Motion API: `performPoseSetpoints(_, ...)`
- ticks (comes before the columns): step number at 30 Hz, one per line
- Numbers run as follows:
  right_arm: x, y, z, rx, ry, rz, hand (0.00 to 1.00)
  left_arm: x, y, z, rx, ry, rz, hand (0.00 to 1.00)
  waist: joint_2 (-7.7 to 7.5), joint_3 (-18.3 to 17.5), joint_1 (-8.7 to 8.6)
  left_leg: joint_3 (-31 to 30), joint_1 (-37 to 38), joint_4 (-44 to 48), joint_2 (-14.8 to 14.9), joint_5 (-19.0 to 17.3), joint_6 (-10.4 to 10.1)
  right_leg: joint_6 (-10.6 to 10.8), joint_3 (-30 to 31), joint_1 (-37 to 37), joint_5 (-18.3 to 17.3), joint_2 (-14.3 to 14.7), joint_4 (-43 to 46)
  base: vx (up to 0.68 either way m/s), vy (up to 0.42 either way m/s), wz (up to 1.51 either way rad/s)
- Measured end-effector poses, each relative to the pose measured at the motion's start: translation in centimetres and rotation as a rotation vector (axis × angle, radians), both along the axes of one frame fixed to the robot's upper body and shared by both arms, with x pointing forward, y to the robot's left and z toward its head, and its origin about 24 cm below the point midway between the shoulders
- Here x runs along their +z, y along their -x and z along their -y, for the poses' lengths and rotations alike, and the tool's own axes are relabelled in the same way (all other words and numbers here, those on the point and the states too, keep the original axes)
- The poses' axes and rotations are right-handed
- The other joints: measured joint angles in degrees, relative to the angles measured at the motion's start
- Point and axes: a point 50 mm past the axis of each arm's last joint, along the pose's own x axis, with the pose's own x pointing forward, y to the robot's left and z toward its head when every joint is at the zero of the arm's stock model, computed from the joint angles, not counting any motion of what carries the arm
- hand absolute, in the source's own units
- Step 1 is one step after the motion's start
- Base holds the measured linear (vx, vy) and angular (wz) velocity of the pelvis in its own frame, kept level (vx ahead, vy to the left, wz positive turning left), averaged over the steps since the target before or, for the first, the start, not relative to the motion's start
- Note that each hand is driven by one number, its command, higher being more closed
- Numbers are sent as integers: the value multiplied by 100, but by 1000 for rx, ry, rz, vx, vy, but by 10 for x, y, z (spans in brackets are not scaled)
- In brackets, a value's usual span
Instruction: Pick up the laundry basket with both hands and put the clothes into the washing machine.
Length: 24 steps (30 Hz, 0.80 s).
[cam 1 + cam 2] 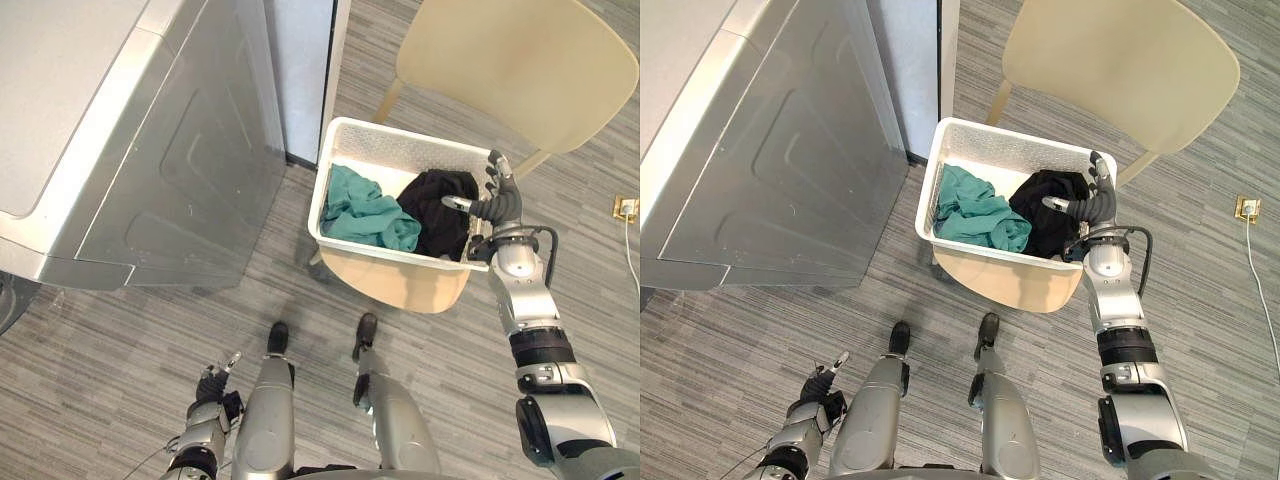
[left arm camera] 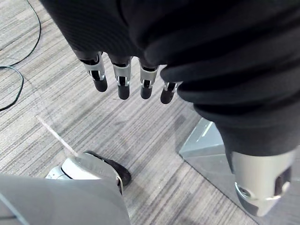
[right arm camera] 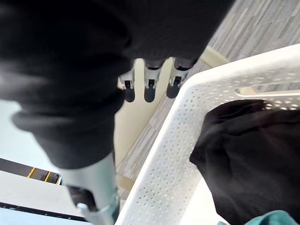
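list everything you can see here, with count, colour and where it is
washing machine: one, silver-grey, on the robot's left
laundry basket: one, white, perforated, on the seat
teal cloth: one, teal, left half of the basket
black cloth: one, black, right half of the basket
seat: one, beige, under the basket
chair: one, beige, beyond the basket
floor socket: one, yellowish, floor at far right
right hand: open, at the basket's right rim, fingers outside
left hand: open, low beside the robot
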Motion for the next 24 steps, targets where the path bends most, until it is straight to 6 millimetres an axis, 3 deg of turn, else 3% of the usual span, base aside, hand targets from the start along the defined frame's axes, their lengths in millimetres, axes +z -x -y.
performPoseSetpoints(4,17,-14,-5,15,57,2,0,0,0,0,-1,0,1,0,9,6,13,-51,-125,63,-2,1,-2,-2,-65,-60,19,0,-8,4,13,7)
performPoseSetpoints(8,19,-26,-5,20,113,-60,0,0,0,0,-2,2,0,0,29,18,41,-158,-219,114,-35,1,-2,-2,-170,-69,20,-18,-16,16,29,14)
performPoseSetpoints(15,44,-40,7,-26,188,-86,0,0,-2,6,-56,8,4,0,336,210,235,-257,-488,192,-48,0,-1,-9,-281,-236,28,-23,-9,-11,19,7)
performPoseSetpoints(24,48,-45,10,-50,191,-114,0,1,-7,17,-97,17,26,0,459,420,353,-335,-802,299,-53,2,-6,-14,-368,-462,32,-14,-22,14,15,3)
